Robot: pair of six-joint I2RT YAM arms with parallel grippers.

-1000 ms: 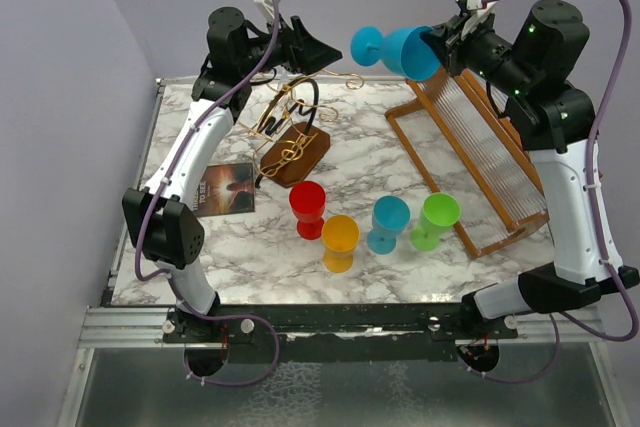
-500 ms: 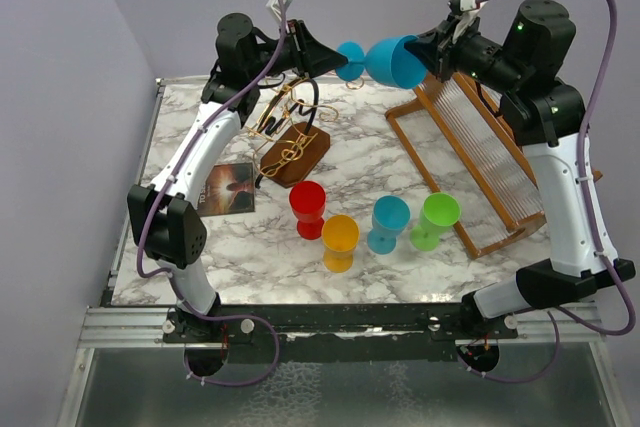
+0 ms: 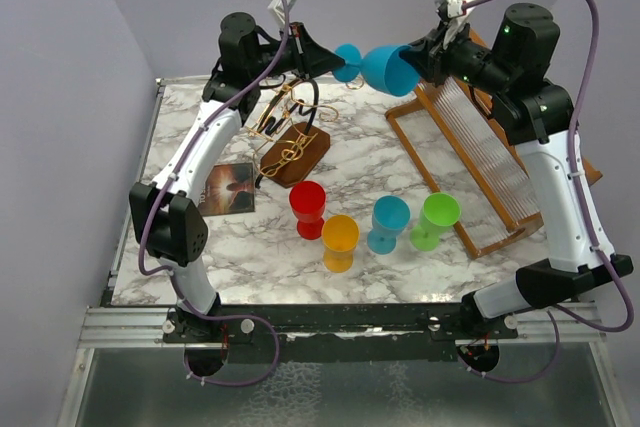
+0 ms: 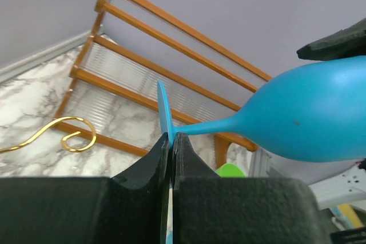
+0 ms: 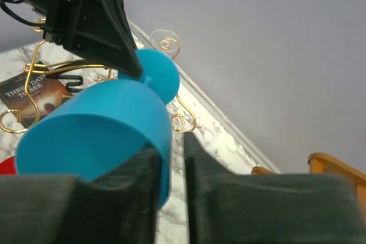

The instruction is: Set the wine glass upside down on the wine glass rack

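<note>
A blue wine glass [image 3: 390,69] lies on its side in the air above the back of the table, held between both arms. My left gripper [image 3: 333,59] is shut on the thin edge of its round foot [image 4: 164,112]. The bowl [image 4: 320,118] stretches away to the right in the left wrist view. My right gripper [image 5: 170,147] straddles the bowl's rim [image 5: 97,135], one finger inside it. The outer finger stands apart from the wall with a gap showing, so this gripper is open. The wine glass rack [image 3: 290,127], gold wire scrolls on a dark wooden base, stands below the left gripper.
A large orange-brown slatted rack [image 3: 480,157] lies at the back right. Red [image 3: 307,209], orange [image 3: 340,242], blue [image 3: 388,224] and green [image 3: 435,220] cups stand in a row near the middle front. A dark book [image 3: 228,188] lies at the left.
The right arm carried the glass leftward. My left gripper came up to the glass's foot and shut on it. The right jaws then loosened from the rim.
</note>
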